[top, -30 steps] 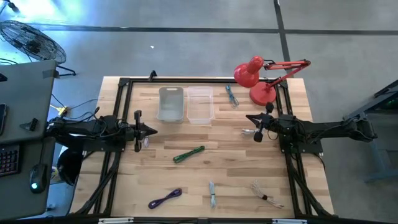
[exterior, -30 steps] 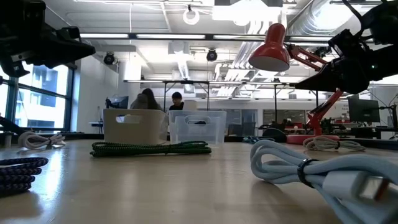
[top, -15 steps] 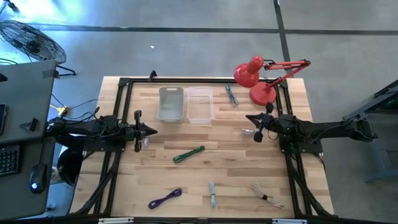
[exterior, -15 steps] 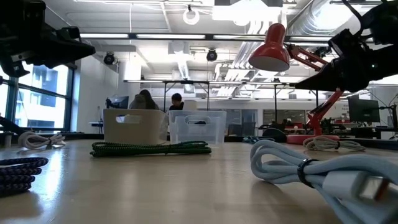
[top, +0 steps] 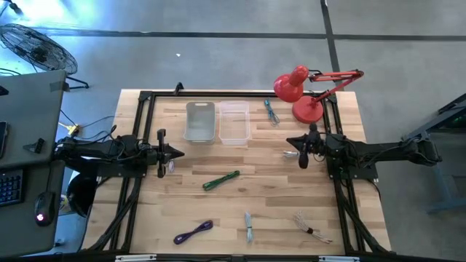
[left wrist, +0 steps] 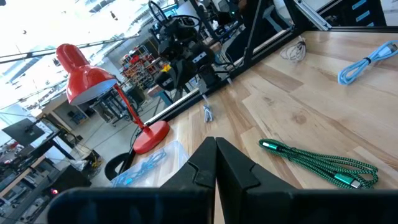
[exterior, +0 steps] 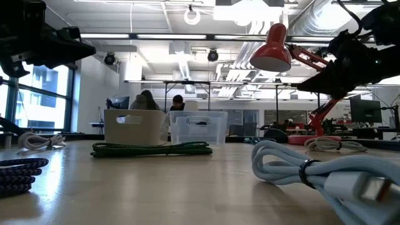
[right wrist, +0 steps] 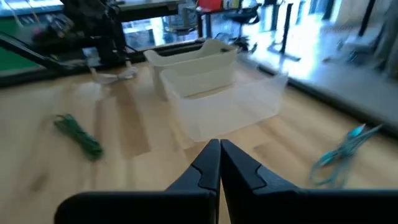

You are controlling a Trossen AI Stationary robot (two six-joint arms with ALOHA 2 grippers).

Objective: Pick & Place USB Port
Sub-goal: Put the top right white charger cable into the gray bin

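Claws (top: pixel 177 153) above cable-strewn wooden table (top: pixel 269 189)

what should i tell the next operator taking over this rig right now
Left gripper: shut, empty, held above the table's left side.
Right gripper: shut, empty, held above the right side, over a small white cable.
Bins: grey bin and clear bin sit side by side at the back middle; from above both look empty.
Cables lie loose on the table: green in the centre, purple front left, pale blue front middle, white front right, blue by the red lamp.
Done: nothing placed yet.
Left: every pick and every drop into a bin.
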